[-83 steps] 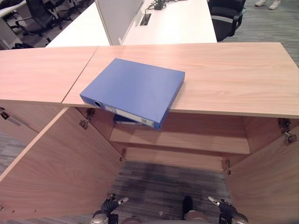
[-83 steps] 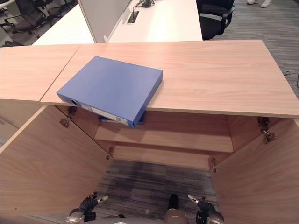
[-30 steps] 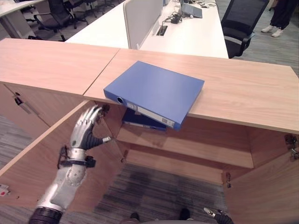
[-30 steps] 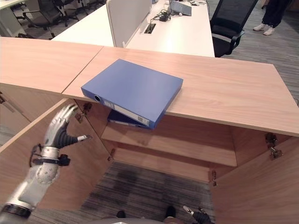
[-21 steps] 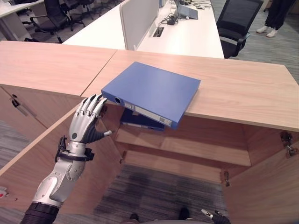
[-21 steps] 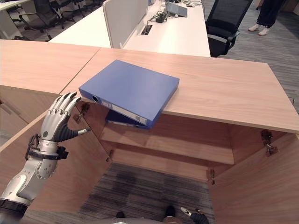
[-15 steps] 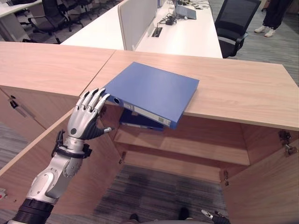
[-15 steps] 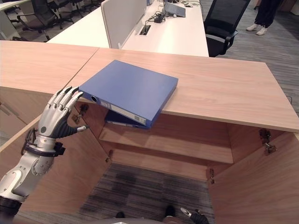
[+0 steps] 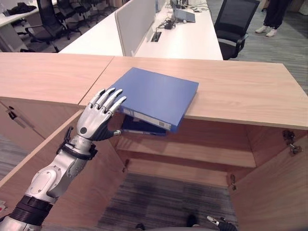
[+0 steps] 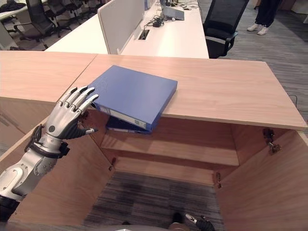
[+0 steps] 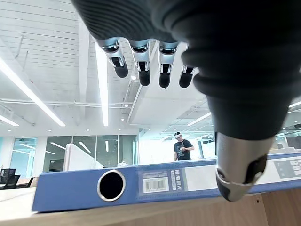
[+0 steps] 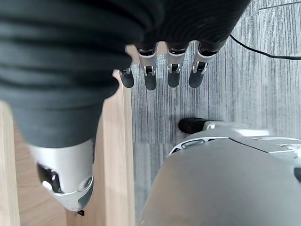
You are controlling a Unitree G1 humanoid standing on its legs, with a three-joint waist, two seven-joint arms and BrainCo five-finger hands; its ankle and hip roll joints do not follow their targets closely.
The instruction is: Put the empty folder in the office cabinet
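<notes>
A blue folder [image 9: 156,95] lies flat on the wooden cabinet top [image 9: 240,96], with its spine corner hanging over the front edge. My left hand [image 9: 95,124] is raised just in front of the spine's other, left end. It is open, its straight fingers [image 11: 141,70] spread above the folder's spine [image 11: 164,181] and the thumb [image 11: 240,181] below it. Whether the fingers touch the folder is unclear. A second blue folder [image 9: 142,127] lies on the shelf [image 9: 192,153] inside the cabinet, right under the first. My right hand [image 10: 197,222] hangs low, open, its fingers [image 12: 171,75] relaxed.
Both cabinet doors stand wide open, the left door [image 9: 98,192] beside my left arm and the right door [image 9: 276,192] opposite. Behind the cabinet are a white desk [image 9: 183,38] with a divider panel [image 9: 132,24], office chairs [image 9: 236,21] and a person's legs [image 9: 274,14].
My left hand has risen from beside the left door up and forward to the left end of the folder's spine. The camera has shifted a little. The folder has not moved.
</notes>
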